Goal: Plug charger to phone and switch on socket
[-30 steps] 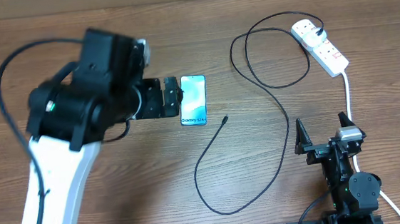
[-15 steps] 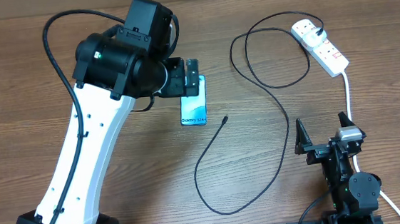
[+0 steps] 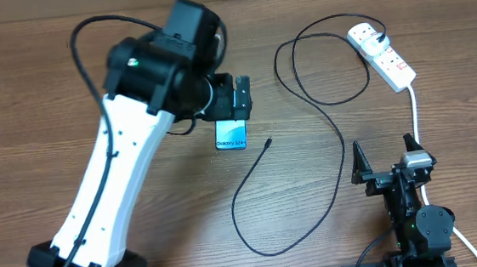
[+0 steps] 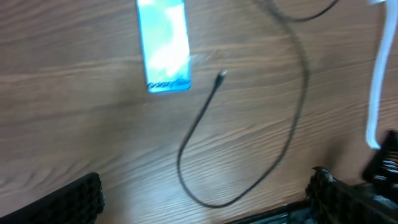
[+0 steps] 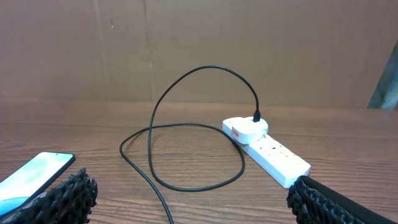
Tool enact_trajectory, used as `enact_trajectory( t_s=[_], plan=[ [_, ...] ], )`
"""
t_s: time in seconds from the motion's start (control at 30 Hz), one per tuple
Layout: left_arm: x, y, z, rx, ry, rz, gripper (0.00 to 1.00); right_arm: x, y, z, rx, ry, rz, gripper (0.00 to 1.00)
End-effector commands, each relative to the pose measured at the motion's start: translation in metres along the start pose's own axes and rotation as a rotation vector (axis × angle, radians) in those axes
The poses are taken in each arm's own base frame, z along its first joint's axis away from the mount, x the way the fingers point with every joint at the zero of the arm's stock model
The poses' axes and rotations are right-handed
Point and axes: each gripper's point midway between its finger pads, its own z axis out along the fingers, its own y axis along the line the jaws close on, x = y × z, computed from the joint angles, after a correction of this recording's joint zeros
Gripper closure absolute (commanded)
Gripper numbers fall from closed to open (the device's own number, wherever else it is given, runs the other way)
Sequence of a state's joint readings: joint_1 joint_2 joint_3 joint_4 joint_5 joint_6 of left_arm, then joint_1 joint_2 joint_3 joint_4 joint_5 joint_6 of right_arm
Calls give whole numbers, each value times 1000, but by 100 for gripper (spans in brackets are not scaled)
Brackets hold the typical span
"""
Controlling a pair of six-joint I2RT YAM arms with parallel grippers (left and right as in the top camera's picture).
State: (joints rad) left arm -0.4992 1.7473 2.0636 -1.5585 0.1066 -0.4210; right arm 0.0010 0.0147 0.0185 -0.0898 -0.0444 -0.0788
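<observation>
Teal phone [image 3: 231, 138] flat mid-frame, black charger [image 3: 343, 155] tip loose just beside it; left end effector [image 3: 242, 96] and right end effector [image 3: 385, 158] both spread wide.

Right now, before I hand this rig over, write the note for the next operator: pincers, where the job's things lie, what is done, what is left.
Left pincer: open, empty, over the far end of the phone.
Right pincer: open, empty, near right of the table.
Phone: flat, screen up.
Charger: plug sits in the socket, far right; connector tip lies loose just right of the phone, not touching it.
Done: plug in socket.
Left: take the tip, plug it into the phone, switch the socket on; switch state unreadable here.
</observation>
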Motion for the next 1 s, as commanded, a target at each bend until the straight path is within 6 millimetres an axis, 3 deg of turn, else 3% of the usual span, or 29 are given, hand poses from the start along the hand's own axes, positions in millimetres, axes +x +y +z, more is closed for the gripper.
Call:
enact_trajectory(
  t_s=[0.0,0.3,0.6,0.8,0.97],
  plan=[
    [-6,11,22,-146,14,-10,0,1,0,0,2,-8,-5,0],
    [-28,-6,77,-129,42,-38,0,1,0,0,2,-8,-5,0],
    [-5,-34,116,11,241,-61,0,1,0,0,2,-8,-5,0],
    [0,-34,145,-36,280,-28,0,1,0,0,2,-8,-5,0],
    [-4,-22,156,-114,264,-29,0,1,0,0,2,-8,-5,0]
  ],
)
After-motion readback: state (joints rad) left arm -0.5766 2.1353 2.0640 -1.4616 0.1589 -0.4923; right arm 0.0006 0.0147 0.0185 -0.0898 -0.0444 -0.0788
